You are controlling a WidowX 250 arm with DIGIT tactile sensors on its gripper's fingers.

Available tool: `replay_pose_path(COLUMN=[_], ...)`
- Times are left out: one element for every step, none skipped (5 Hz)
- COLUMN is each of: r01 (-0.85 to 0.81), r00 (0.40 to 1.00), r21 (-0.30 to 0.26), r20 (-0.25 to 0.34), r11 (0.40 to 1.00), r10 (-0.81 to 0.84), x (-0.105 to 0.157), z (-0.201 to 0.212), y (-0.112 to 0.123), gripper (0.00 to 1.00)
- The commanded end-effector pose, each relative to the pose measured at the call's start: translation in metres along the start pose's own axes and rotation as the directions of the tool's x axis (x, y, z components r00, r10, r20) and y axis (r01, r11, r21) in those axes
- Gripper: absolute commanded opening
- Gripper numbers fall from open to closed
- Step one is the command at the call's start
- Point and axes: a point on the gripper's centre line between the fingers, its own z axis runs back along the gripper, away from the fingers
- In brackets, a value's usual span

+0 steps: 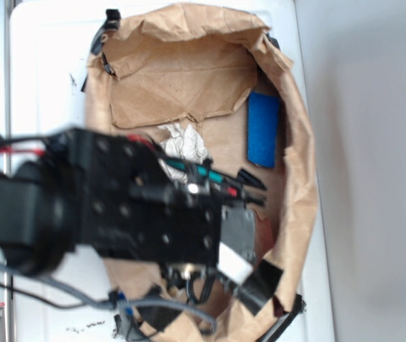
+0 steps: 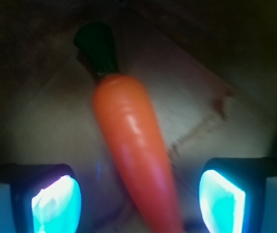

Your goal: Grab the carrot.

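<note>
The carrot lies on brown paper between the wide-open pads of the end effector, green stub toward 11 o'clock, while a blue block sits at 2 o'clock of the arm.

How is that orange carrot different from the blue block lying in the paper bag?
The carrot is orange, rounded and tapered, with a dark green stub; the blue block is flat, rectangular and all one colour. The carrot lies between the gripper fingers, which stand open on either side; the block lies off by the brown paper wall, with nothing around it.
</note>
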Motion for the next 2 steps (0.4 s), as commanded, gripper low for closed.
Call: replay_pose_path(r01=[0.002, -0.033], r00=[0.999, 0.999], r21=[0.016, 0.035], r20=[0.033, 0.041], r11=[1.0, 0.999], r10=[-0.003, 0.032], x=[0.0323, 0.0279], z=[-0.0189, -0.0153], y=[-0.0061, -0.0007], gripper=[1.0, 0.0])
